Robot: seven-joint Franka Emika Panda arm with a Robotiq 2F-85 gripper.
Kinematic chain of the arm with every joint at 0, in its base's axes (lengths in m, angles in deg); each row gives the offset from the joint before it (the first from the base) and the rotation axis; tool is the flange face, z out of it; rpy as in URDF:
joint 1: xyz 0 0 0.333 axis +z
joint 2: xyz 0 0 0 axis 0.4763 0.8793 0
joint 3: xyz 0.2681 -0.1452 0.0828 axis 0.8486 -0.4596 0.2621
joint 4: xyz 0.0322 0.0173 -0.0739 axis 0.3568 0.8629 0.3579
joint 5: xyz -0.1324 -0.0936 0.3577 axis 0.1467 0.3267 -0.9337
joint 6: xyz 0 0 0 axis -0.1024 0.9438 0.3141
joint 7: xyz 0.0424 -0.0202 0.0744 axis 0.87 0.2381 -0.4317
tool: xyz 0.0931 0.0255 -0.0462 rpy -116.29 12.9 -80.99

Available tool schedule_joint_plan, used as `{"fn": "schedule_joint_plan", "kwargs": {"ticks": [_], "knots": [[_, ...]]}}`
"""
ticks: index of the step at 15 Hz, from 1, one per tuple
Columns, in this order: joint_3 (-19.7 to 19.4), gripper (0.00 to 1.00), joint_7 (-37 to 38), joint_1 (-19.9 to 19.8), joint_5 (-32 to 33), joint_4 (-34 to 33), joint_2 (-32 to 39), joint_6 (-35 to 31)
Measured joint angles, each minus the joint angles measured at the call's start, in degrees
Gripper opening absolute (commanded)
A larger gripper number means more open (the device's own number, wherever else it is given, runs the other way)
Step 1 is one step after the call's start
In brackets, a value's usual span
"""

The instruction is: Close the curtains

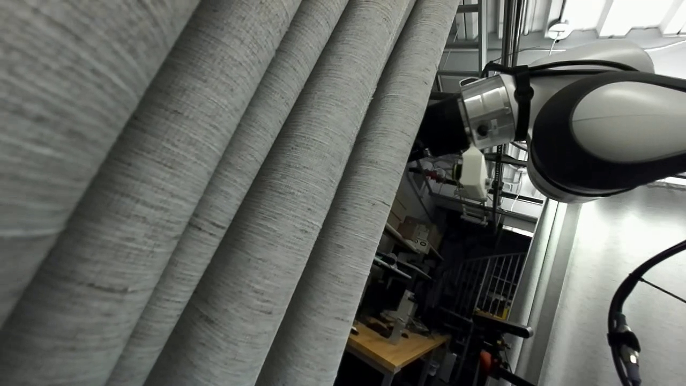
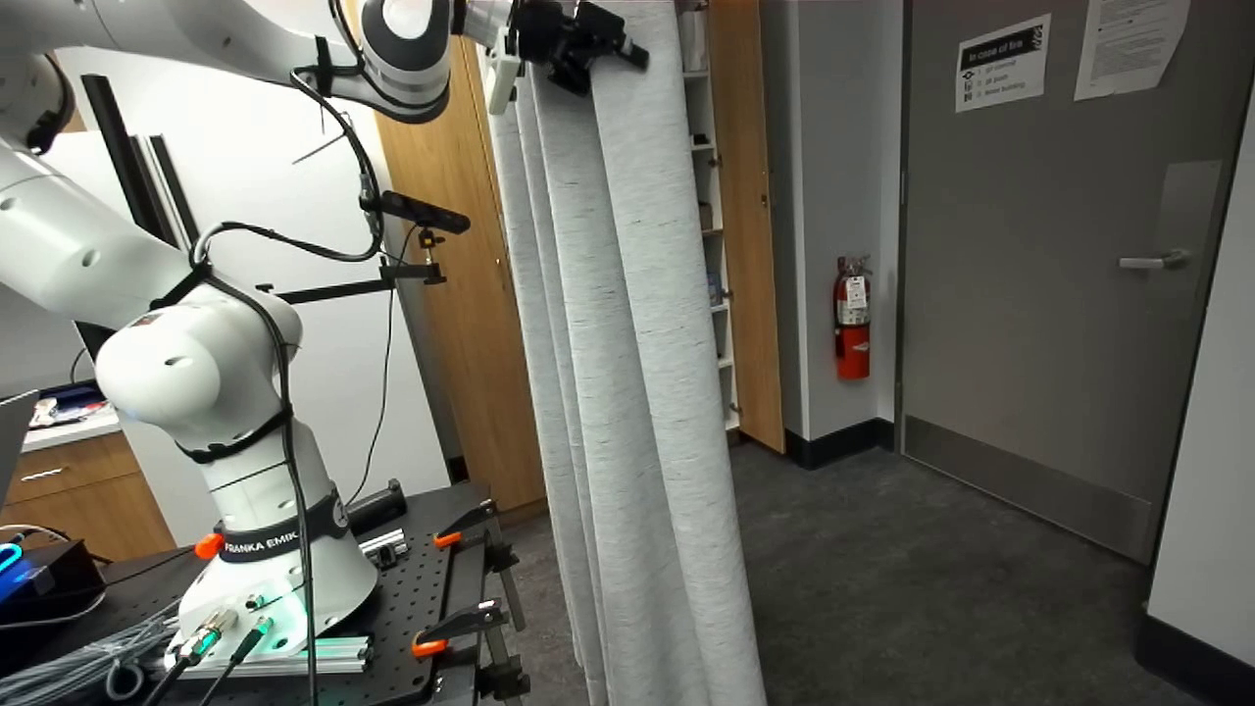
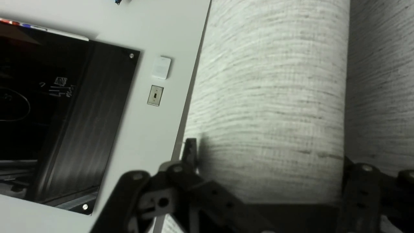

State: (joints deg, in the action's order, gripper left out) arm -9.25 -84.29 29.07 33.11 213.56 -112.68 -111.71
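Looking at a pale grey curtain (image 2: 647, 343) here, hanging in long gathered folds just past the edge of a black perforated tabletop (image 2: 404, 583). Got a Franka Panda arm (image 2: 162, 368) standing on that tabletop, with the Robotiq gripper (image 2: 605, 67) right at the cloth near the top of an exterior view. Spread pretty wide, judging by the wrist view, with one thick fold (image 3: 271, 106) sitting between the fingers (image 3: 190, 150): one at the curtain's edge, the other partly hidden in the groove beside that fold. Can't tell whether actually pressing on the fabric, tbh. Also seeing the curtain slanted across the left side of an exterior view, covering the gripper's far end, with a wooden table (image 1: 399, 346) showing past the edge. Behind the curtain, spotting a wooden cabinet door (image 2: 747, 245) swung open next to white shelves (image 2: 700, 110). Farther along, seeing a red fire extinguisher (image 2: 853, 319) and a grey door (image 2: 1039, 294) with a lever handle (image 2: 1155, 262) and an "In case of fire" sign (image 2: 1002, 65). On the wrist cam, also catching a light switch (image 3: 155, 95) and a glossy black board (image 3: 64, 119), both on the wall (image 3: 147, 136) beside the curtain.
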Motion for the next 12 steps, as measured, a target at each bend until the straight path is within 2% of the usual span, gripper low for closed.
{"fn": "schedule_joint_plan", "kwargs": {"ticks": [7,9,12], "knots": [[2.1,0.04,2.6,-5.5,3.7,-2.9,2.5,0.0],[2.4,0.0,3.6,-7.3,4.8,-3.5,2.9,0.0],[2.0,0.0,5.1,-10.5,5.0,-4.5,3.2,0.2]]}}
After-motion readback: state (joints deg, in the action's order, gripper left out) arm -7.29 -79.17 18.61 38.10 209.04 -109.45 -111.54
